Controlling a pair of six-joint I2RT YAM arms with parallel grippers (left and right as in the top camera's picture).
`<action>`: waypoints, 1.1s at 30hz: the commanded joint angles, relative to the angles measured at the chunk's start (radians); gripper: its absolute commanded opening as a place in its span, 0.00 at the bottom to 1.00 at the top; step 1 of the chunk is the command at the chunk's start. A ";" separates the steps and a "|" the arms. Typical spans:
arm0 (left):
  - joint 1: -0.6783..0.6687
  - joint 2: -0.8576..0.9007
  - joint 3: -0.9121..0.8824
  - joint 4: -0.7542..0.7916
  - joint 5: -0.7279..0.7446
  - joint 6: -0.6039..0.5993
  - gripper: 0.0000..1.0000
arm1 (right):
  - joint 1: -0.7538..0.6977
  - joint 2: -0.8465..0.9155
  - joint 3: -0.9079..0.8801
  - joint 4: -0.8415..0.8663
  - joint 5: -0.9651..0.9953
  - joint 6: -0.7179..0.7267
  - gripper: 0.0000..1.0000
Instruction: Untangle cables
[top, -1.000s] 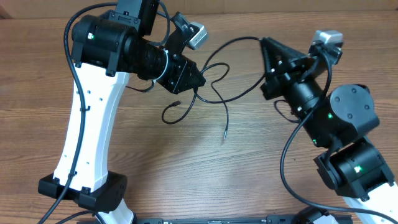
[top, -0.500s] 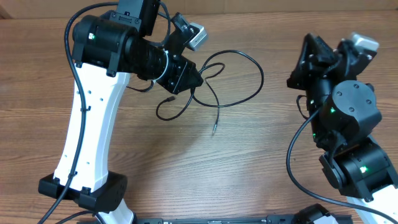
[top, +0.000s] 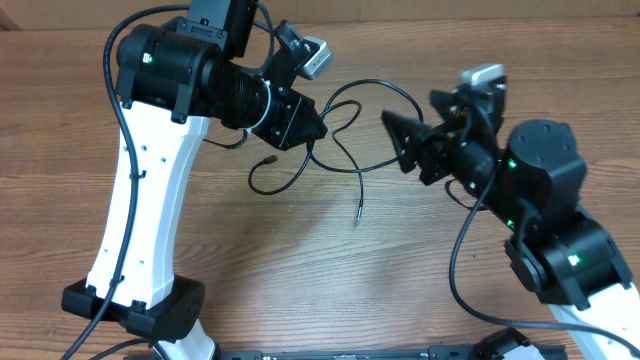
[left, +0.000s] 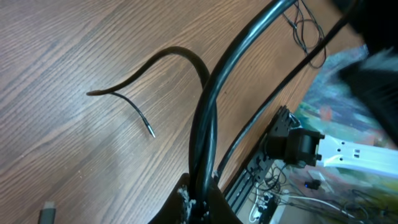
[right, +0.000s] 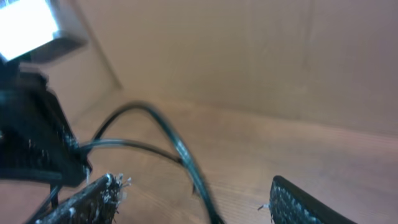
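Observation:
The cables (top: 345, 105) are thin black cords hanging in loose loops above the table's middle, with one free end (top: 357, 212) pointing toward the front. My left gripper (top: 316, 130) is shut on the cables at their left side. In the left wrist view the pinched strands (left: 208, 118) rise from the shut left gripper (left: 200, 198), and another strand (left: 155, 59) curls above the wood. My right gripper (top: 402, 142) points left at the loop's right side. It is open, and a blurred cable (right: 186, 158) runs between the fingers (right: 87, 200) of the right gripper (right: 196, 200) without being pinched.
A small plug end (top: 270, 158) and a low loop (top: 258, 182) hang beneath the left gripper. The left arm's white column (top: 140, 220) stands at front left, and the right arm's base (top: 570, 260) at front right. A frame and loose wiring (left: 292, 140) show beyond the table edge.
The right gripper let go of the cable, drew back to the right, then swung left again to the loop, open now. The freed loop dropped toward the table. The left gripper stayed put.

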 joint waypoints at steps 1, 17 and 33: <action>-0.014 0.008 -0.005 -0.002 0.009 -0.030 0.06 | -0.004 0.033 0.028 -0.026 -0.078 -0.031 0.71; -0.065 0.007 -0.005 -0.002 0.005 -0.042 0.07 | -0.035 0.099 0.028 0.036 0.486 0.196 0.04; -0.065 0.007 -0.005 -0.002 -0.010 -0.042 0.08 | -0.269 0.099 0.028 -0.074 0.471 0.289 0.04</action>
